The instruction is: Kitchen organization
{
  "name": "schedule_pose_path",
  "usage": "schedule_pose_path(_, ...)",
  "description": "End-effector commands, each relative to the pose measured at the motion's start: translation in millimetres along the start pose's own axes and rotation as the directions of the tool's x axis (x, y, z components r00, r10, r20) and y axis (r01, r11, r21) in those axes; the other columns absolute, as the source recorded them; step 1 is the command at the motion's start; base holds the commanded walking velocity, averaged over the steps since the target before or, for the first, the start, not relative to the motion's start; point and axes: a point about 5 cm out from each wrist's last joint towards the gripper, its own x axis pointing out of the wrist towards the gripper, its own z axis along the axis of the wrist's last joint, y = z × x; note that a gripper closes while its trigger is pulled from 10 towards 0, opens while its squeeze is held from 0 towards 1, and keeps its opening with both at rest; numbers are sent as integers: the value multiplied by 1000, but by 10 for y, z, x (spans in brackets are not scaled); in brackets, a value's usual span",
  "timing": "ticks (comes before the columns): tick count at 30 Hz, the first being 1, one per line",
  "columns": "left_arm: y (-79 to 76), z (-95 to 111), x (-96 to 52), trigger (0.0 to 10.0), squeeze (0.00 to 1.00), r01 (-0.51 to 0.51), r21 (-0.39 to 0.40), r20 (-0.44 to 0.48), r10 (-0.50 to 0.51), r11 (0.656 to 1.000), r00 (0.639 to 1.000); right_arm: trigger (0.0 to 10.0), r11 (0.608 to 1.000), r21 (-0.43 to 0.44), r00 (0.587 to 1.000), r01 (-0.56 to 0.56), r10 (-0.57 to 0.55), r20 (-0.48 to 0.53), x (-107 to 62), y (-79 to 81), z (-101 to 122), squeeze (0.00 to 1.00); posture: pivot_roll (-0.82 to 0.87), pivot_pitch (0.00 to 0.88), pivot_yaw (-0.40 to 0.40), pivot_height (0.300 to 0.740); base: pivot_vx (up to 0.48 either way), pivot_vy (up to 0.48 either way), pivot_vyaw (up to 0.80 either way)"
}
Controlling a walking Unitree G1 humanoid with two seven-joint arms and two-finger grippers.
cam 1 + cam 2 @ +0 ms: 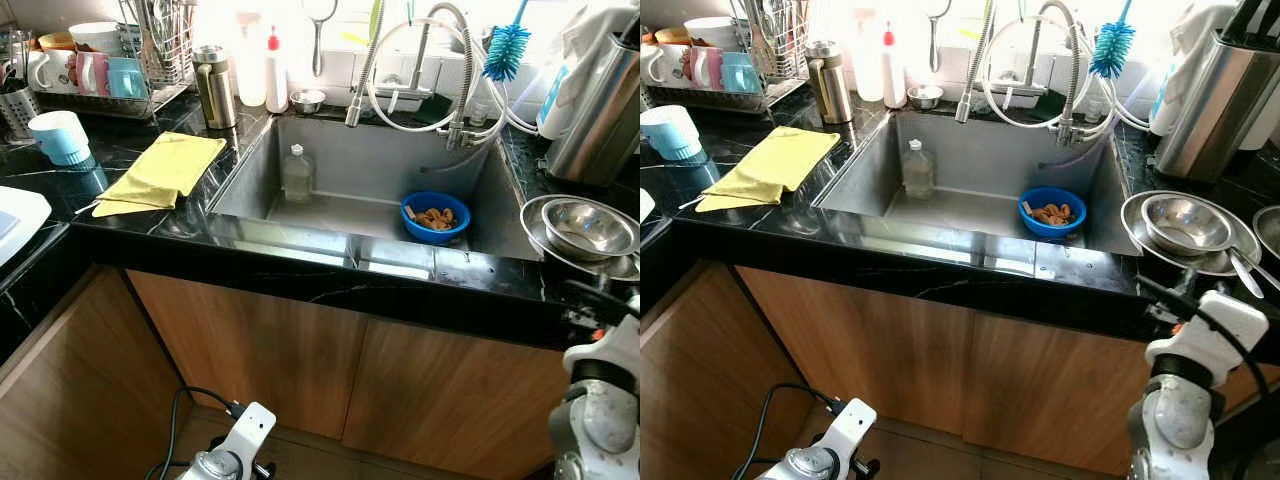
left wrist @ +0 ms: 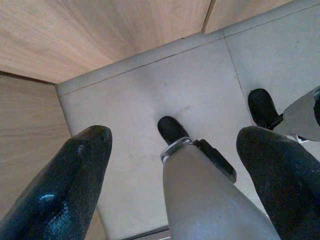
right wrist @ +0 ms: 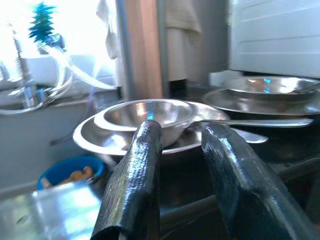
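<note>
A stack of steel bowls sits on the black counter to the right of the sink. My right gripper hovers at the counter's front edge just short of that stack, open, with nothing between its fingers. In the sink stand a blue bowl with food scraps and a clear bottle. A yellow cloth lies on the counter left of the sink. My left gripper hangs open near the floor, above my own leg and feet.
A dish rack with mugs, a light blue cup and a steel flask stand at the back left. A blue brush and faucet hoses hang over the sink. A tall steel container stands at the back right. Wooden cabinet doors lie below.
</note>
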Motion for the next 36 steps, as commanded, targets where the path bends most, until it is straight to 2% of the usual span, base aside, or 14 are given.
schedule_pose_path(1, -8, -7, 1, 10000, 0, 7, 24, -8, -6, 1000, 1000, 10000, 998, 44, 999, 33, -32, -30, 44, -6, -21, 0, -32, 0, -12, 736, 0, 0, 0)
schedule_pose_path(4, -6, -4, 1, 10000, 0, 5, 21, -7, -5, 1000, 1000, 10000, 999, 32, 1000, 9, -8, -21, 101, 79, 16, 0, -25, 0, -14, 736, 0, 0, 0)
schedule_pose_path(5, -5, -4, 1, 10000, 0, 4, 19, -7, -4, 1000, 1000, 10000, 998, 58, 1000, -4, 5, -18, 124, 119, 29, 1000, -24, 0, -14, 736, 0, 0, 0)
schedule_pose_path(10, -6, -5, 1, 10000, 0, 4, 18, -8, -4, 1000, 1000, 10000, 997, 74, 999, 17, -14, -36, 154, 121, 28, 1000, -25, 0, -13, 736, 0, 0, 0)
schedule_pose_path(11, -7, -4, 1, 10000, 0, 5, 19, -8, -4, 1000, 1000, 10000, 996, 85, 999, 27, -23, -43, 160, 106, 20, 376, -25, 0, -13, 736, 0, 0, 0)
schedule_pose_path(12, -8, -4, 1, 10000, 0, 5, 19, -8, -5, 1000, 1000, 10000, 995, 91, 998, 35, -31, -48, 165, 92, 16, 0, -25, 0, -13, 736, 0, 0, 0)
schedule_pose_path(21, -7, -9, 0, 10000, 0, 6, 19, -9, -6, 1000, 1000, 10000, 991, 89, 993, 102, -96, -67, 201, -62, 20, 0, -22, 4, -15, 736, 0, 0, 0)
schedule_pose_path(31, 1, -13, -1, 10000, 0, 6, 19, -10, -5, 1000, 1000, 10000, 989, 78, 990, 127, -121, -73, 191, -152, 6, 0, -26, 11, -12, 736, 0, 0, 0)
schedule_pose_path(35, 2, -10, -1, 10000, 0, 6, 18, -10, -6, 1000, 1000, 10000, 986, 106, 990, 129, -122, -77, 201, -149, 0, 0, -22, 13, -14, 736, 0, 0, 0)
schedule_pose_path(36, 2, -10, -1, 10000, 0, 6, 18, -10, -6, 1000, 1000, 10000, 986, 110, 990, 125, -118, -74, 204, -143, 7, 188, -21, 13, -14, 736, 0, 0, 0)
